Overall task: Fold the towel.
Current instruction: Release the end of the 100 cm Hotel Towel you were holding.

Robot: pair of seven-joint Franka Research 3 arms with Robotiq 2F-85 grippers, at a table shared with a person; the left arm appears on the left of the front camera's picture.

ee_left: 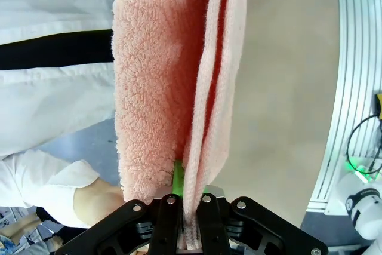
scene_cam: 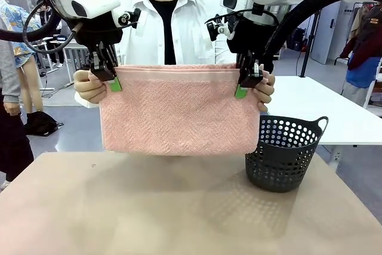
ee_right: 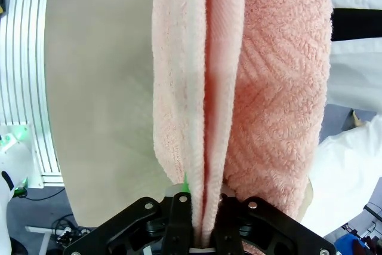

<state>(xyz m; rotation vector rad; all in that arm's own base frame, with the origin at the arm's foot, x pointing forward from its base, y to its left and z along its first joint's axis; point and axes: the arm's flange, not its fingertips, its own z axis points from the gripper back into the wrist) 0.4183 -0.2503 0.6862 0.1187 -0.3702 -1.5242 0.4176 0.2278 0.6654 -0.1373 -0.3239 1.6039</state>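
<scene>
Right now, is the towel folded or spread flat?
Folded. The towel hangs doubled in the air above the table; both wrist views show its layers side by side.

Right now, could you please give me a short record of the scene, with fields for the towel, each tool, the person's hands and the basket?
towel: salmon-pink, hanging in layers, top edge level
left tool: clamped on one top corner of the towel
right tool: clamped on the other top corner
person's hands: at the towel's top corners, one beside each tool
basket: dark, perforated, standing on the table, on the robot's right of the towel
</scene>
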